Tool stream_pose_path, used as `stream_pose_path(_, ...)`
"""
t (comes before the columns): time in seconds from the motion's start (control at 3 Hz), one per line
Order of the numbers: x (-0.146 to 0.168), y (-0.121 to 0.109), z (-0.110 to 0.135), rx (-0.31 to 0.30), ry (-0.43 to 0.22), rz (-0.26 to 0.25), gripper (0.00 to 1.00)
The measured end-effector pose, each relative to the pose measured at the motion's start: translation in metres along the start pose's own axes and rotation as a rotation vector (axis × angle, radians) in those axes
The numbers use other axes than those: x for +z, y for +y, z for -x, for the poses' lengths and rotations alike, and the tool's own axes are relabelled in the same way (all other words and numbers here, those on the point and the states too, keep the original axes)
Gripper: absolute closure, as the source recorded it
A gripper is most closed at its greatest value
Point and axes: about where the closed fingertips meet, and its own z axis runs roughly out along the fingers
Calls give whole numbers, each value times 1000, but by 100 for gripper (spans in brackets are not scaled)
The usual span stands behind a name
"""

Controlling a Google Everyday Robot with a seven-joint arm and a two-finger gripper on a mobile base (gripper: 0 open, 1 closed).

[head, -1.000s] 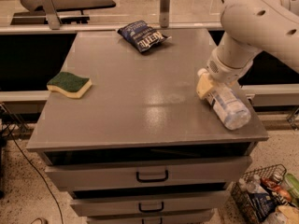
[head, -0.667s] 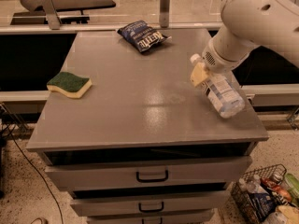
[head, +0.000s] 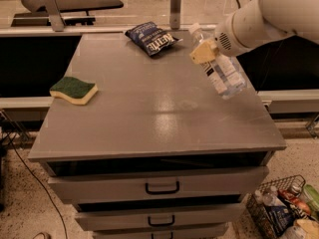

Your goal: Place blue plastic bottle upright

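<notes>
The blue plastic bottle (head: 222, 68) is clear with a white cap and a white-and-blue label. It hangs tilted above the right side of the grey table (head: 149, 113), cap toward the back left, base toward the front right. My gripper (head: 207, 50) is shut on the blue plastic bottle near its neck and holds it off the tabletop. The white arm reaches in from the upper right.
A dark blue snack bag (head: 151, 37) lies at the back centre of the table. A green-and-yellow sponge (head: 74, 89) lies at the left. Drawers are below the tabletop. A wire basket (head: 284, 210) with items stands on the floor at the lower right.
My gripper has lifted the bottle off the tabletop and carried it up and toward the back of the table, still tilted.
</notes>
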Motion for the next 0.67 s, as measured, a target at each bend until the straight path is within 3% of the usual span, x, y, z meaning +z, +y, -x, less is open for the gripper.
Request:
stream_pose_path(0.33, -5, 7, 12, -42, -55, 27, 100)
stream_pose_path(0.67, -4, 6, 12, -41, -57, 26, 100)
